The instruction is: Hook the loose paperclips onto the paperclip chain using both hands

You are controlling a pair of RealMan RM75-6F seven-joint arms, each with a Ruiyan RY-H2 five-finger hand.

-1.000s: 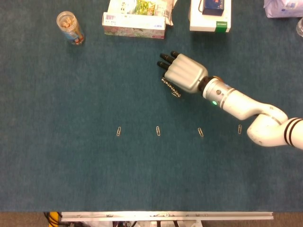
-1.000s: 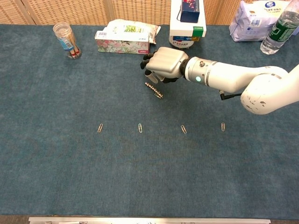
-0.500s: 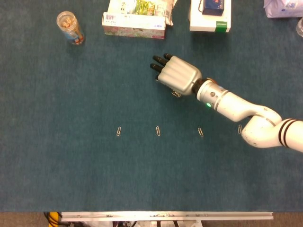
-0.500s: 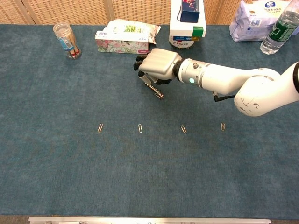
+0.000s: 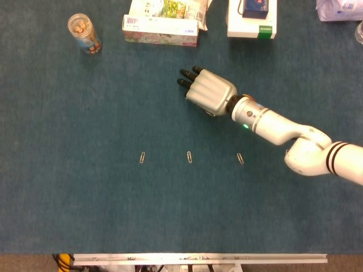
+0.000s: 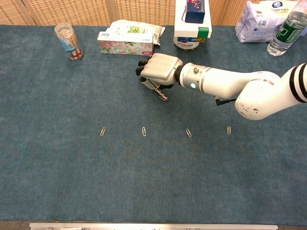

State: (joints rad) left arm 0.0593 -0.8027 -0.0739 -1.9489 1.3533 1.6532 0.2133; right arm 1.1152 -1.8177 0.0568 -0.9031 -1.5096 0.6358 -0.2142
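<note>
My right hand (image 5: 206, 92) (image 6: 158, 70) lies palm down over the paperclip chain (image 6: 161, 94), fingers stretched toward the far left. Only the chain's near end shows below the palm in the chest view, and a tiny bit of the chain (image 5: 210, 114) in the head view. I cannot see any finger closed on it. Loose paperclips lie in a row nearer me: one paperclip (image 6: 103, 131), a second paperclip (image 6: 144, 131), a third paperclip (image 6: 188, 132) and a rightmost paperclip (image 6: 229, 130); the forearm hides this last one in the head view. My left hand is out of both views.
Along the far edge stand a jar (image 5: 84, 33), a tissue box (image 5: 161, 29), a white box (image 5: 252, 22), a bag (image 6: 261, 20) and a bottle (image 6: 288, 28). A metal rail (image 5: 198, 258) runs along the near table edge.
My right hand has slid left and slightly nearer, coming over the chain and covering most of it. The loose clips have not moved.
</note>
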